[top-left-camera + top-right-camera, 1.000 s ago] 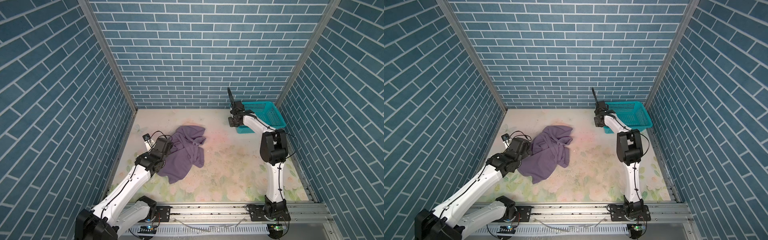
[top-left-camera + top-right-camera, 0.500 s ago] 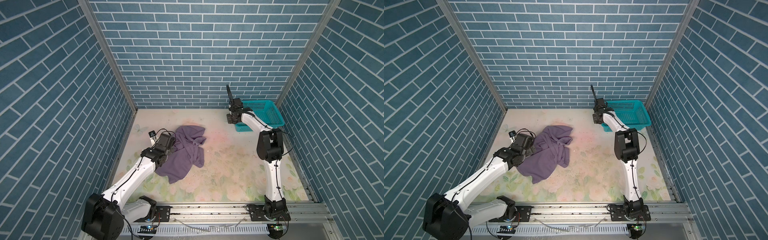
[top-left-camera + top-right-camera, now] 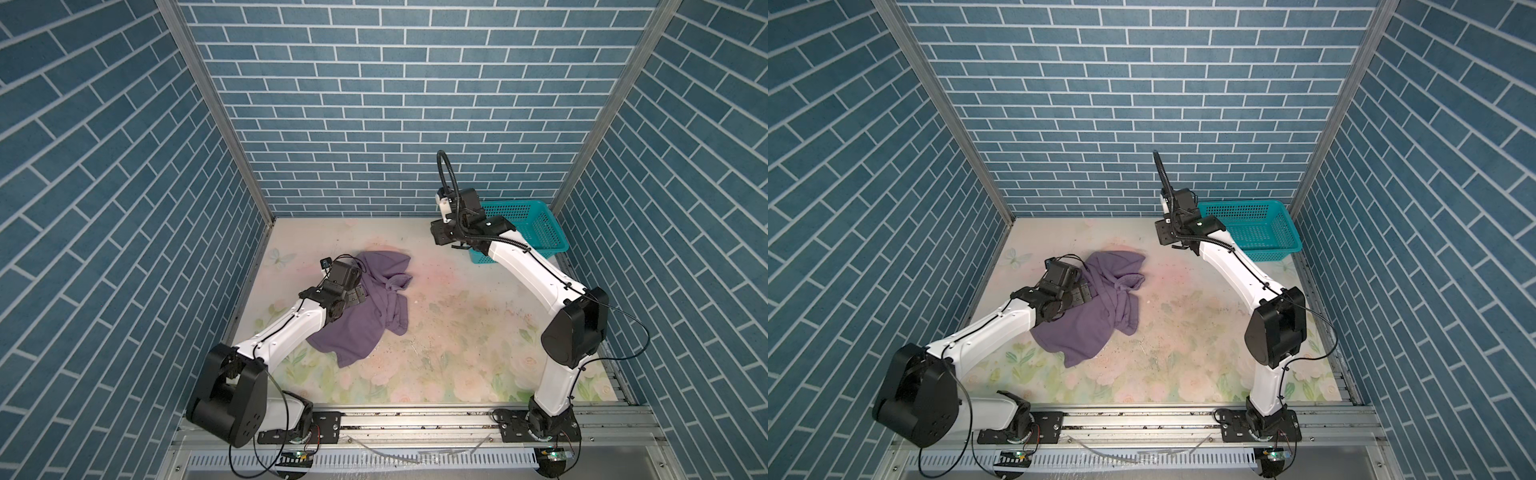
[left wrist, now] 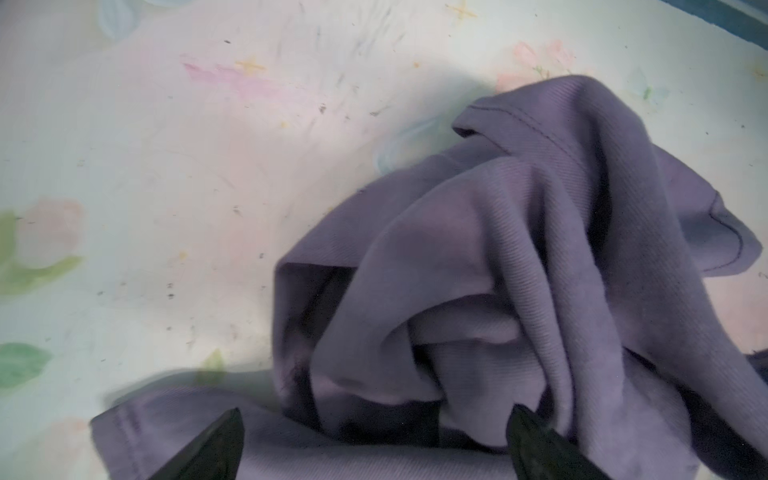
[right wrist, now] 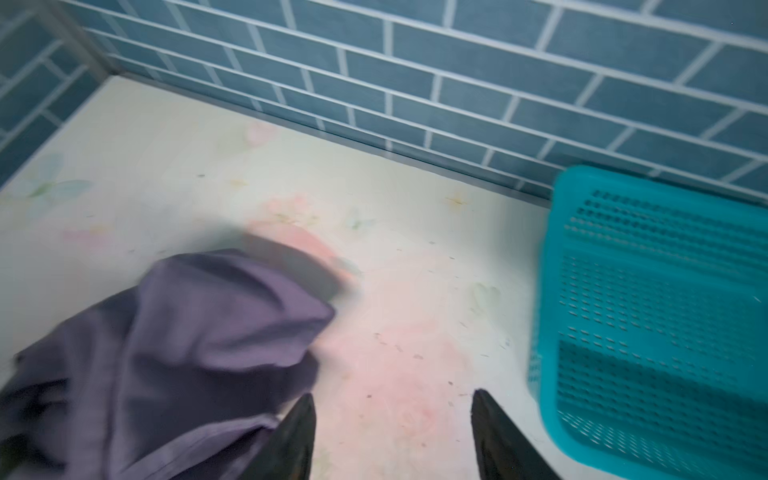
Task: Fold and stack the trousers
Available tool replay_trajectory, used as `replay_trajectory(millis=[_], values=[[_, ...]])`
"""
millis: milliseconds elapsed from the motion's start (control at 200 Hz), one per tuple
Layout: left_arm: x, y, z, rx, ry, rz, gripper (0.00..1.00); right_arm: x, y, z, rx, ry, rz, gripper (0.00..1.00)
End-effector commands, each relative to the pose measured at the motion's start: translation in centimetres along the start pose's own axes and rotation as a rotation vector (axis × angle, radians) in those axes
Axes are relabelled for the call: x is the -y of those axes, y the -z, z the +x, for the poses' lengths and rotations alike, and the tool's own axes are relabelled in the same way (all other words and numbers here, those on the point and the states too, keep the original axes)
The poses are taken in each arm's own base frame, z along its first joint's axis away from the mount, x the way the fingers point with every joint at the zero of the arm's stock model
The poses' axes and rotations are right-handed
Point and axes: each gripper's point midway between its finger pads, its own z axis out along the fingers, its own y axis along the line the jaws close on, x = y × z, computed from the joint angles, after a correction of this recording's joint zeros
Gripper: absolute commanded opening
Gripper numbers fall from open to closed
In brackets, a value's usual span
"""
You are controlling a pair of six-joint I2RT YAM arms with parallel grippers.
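Note:
The dusty-purple trousers (image 3: pixel 365 316) (image 3: pixel 1096 311) lie crumpled in a heap on the left half of the floral table. My left gripper (image 3: pixel 358 294) (image 3: pixel 1080 295) hovers low over the heap's left edge. In the left wrist view it (image 4: pixel 374 415) is open, with bunched folds of the trousers (image 4: pixel 519 257) between and beyond its dark fingertips (image 4: pixel 230 432). My right gripper (image 3: pixel 441 237) (image 3: pixel 1165 235) is at the back of the table, beside the basket and apart from the trousers. In the right wrist view it (image 5: pixel 393 397) is open over bare table, the trousers (image 5: pixel 187 332) off to one side.
A teal perforated plastic basket (image 3: pixel 519 204) (image 3: pixel 1241 203) (image 5: pixel 665 311) stands in the back right corner, close to my right gripper. Blue brick walls enclose the table on three sides. A metal rail (image 3: pixel 415 419) with both arm bases runs along the front edge.
My right gripper has opened wider and shifted left, away from the basket. My left gripper has moved right, further over the trousers' edge, staying open.

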Motion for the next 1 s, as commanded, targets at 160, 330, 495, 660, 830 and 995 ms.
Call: replay_trajectory(millis=[160, 330, 495, 660, 830, 995], values=[[5.2, -1.8, 1.3, -0.103, -0.004, 0.242, 0.55, -9.4, -5.0, 9.0, -0.217, -0.035, -0.280, 0.84], [3.8, 0.3, 0.6, -0.040, 0.018, 0.225, 0.23, -12.8, -7.1, 11.2, -0.286, -0.168, -0.431, 0.74], [2.3, 3.2, -1.7, 0.055, 0.017, 0.170, 0.07, -13.9, -8.6, 11.8, -0.320, -0.209, -0.478, 0.11], [1.2, 6.6, -3.7, 0.127, 0.002, 0.136, 0.00, -13.4, -7.6, 8.0, -0.254, -0.103, -0.445, 0.00], [-1.1, 11.2, -6.7, 0.289, 0.020, 0.073, 0.00, -11.5, -3.7, -0.3, -0.062, 0.034, -0.356, 0.00], [-2.8, 17.5, -11.6, 0.444, -0.004, -0.006, 0.00, -9.2, 0.2, -4.2, 0.103, 0.077, -0.245, 0.00]])
